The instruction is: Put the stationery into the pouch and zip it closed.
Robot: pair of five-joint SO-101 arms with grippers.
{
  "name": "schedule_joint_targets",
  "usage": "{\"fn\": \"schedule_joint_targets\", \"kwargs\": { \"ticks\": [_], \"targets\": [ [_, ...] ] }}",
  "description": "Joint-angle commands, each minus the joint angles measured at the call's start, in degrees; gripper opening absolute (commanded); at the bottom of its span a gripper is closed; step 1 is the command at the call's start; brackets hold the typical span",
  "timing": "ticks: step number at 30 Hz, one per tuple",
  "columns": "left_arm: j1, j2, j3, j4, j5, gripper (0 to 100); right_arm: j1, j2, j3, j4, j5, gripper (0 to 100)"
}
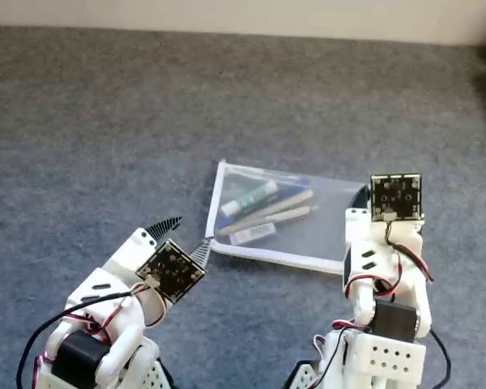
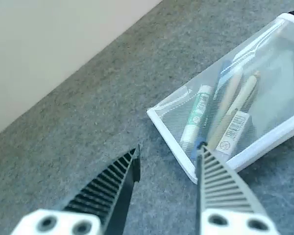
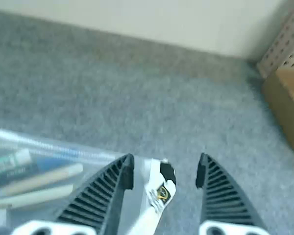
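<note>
Zipping looks to be the step in hand, since everything loose already lies inside and nothing sits out on the grey table [image 1: 105,121]. There are two arms. The left gripper [image 2: 169,152] stands wide open and empty, with one fingertip just beside the near left corner of the pouch [image 1: 328,227]; I cannot tell whether it touches. The right gripper [image 3: 165,158] hangs over the pouch's right end, also spread wide and holding nothing, its jaws to either side of the pull [image 3: 159,191].

The one clear pouch lies flat at mid-table, a little to the right. It holds five pieces: two pale pencils [image 1: 275,205], one green-and-white tube [image 1: 251,197], one blue pen [image 3: 44,166] and one small white block [image 1: 253,233].

Whether the zip is already run shut cannot be read here. If it is not, the next move probably calls for the right jaws to pinch the pull while the left pins the corner, so the pouch does not slide along.
</note>
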Motion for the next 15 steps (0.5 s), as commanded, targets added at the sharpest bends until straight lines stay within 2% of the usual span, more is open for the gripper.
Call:
{"fn": "schedule_joint_targets", "kwargs": {
  "ticks": [1, 8, 12, 15],
  "targets": [
    [-0.3, -0.7, -0.4, 0.2, 1.3, 20, 0.6, 0.0, -0.7, 2.6, 0.8, 18.9],
    [-0.7, -0.9, 3.6, -0.2, 1.4, 20, -0.2, 0.0, -0.3, 8.1, 0.7, 18.8],
    [-5.9, -0.9, 4.9, -1.1, 1.4, 20, -1.4, 0.0, -0.3, 13.7, 0.7, 18.7],
    [-10.9, -1.0, 6.0, -3.3, 1.4, 14, -3.6, 0.0, -0.3, 16.0, 0.7, 12.9]
  ]
}}
